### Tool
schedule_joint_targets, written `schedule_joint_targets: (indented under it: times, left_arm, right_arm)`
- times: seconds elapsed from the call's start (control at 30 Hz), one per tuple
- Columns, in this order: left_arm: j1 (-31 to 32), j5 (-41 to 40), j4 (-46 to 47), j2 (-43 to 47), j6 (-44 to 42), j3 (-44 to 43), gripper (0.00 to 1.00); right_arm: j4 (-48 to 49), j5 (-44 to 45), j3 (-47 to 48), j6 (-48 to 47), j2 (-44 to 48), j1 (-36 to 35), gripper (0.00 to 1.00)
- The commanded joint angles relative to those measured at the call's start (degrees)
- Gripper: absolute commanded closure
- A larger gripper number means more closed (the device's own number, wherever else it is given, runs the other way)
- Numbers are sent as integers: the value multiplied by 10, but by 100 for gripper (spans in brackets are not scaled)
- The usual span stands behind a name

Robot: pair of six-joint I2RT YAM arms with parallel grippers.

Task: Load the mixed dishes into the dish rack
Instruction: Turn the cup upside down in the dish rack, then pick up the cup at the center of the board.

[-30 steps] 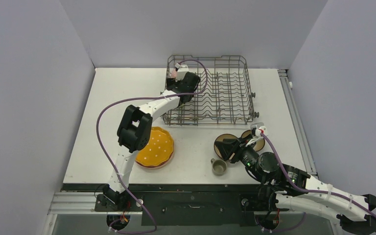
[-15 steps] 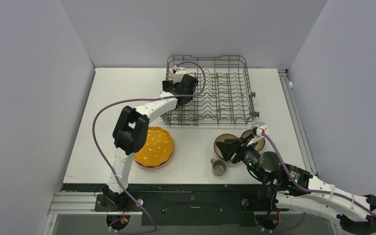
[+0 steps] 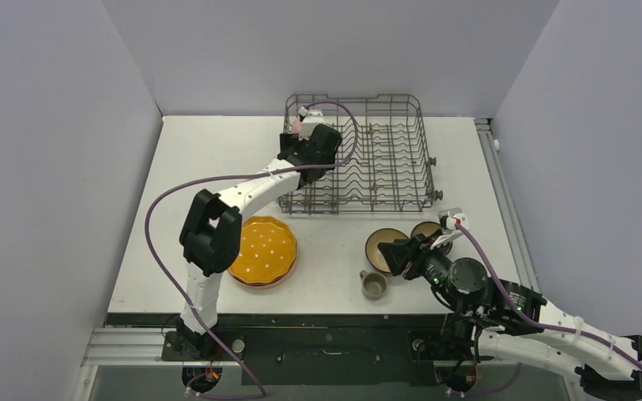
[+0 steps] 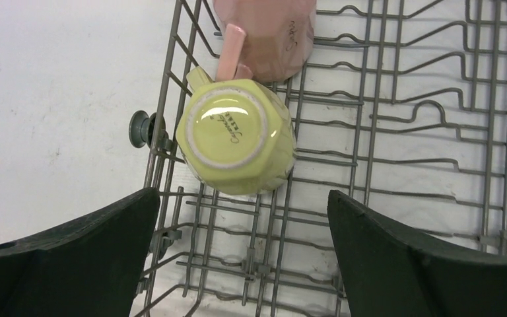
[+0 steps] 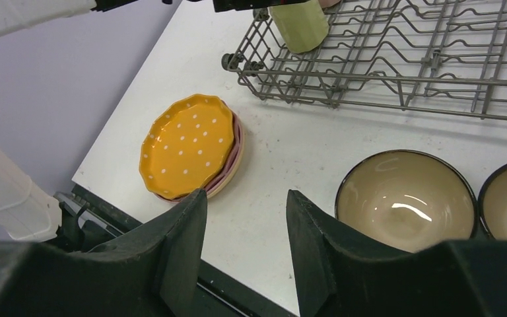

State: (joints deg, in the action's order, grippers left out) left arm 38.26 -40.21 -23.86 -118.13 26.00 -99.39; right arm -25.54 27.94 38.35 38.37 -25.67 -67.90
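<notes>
Left claw (image 4: 241, 198) is wide open and grips nothing. It hangs over the pale yellow mug (image 4: 234, 132), which sits upside down against the left wall of the dish rack (image 3: 384, 163). The pink mug (image 4: 264, 30) is just beyond, handle touching it. Tine rows to the right are open.

Right claw (image 5: 245, 211): jaws partly apart, nothing held, high over the worktop (image 3: 217, 159) near its front edge. We see free worktop ahead, with the orange plate (image 5: 188, 145) stacked on the pink plate (image 5: 236, 158) to the left and two brown bowls (image 5: 406, 198) to the right. The small cup (image 3: 374, 285) is near.

Rack is grey wire. Mugs are faceted and glazed. The orange plate has a scalloped rim and white dots. Bowls are glossy tan inside.
</notes>
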Motion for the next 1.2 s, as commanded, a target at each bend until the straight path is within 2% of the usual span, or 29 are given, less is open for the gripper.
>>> schedule_joint_targets:
  times: [0.0, 0.27, 0.67, 0.9, 1.17]
  left_arm:
    - [17, 13, -8, 57, -22, 11, 4]
    - [45, 52, -23, 117, -36, 48, 4]
    - [76, 127, -35, 252, -33, 178, 4]
    - [83, 226, -4, 336, -26, 275, 4]
    - [102, 290, 20, 435, -26, 380, 4]
  right_arm:
    - [-66, 36, 47, 18, -16, 1, 56]
    - [-147, 48, 78, 50, -40, 1, 56]
    - [-239, 49, 91, 112, -112, 1, 56]
    - [-262, 38, 81, 145, -154, 1, 56]
    - [-267, 26, 50, 183, -178, 1, 57]
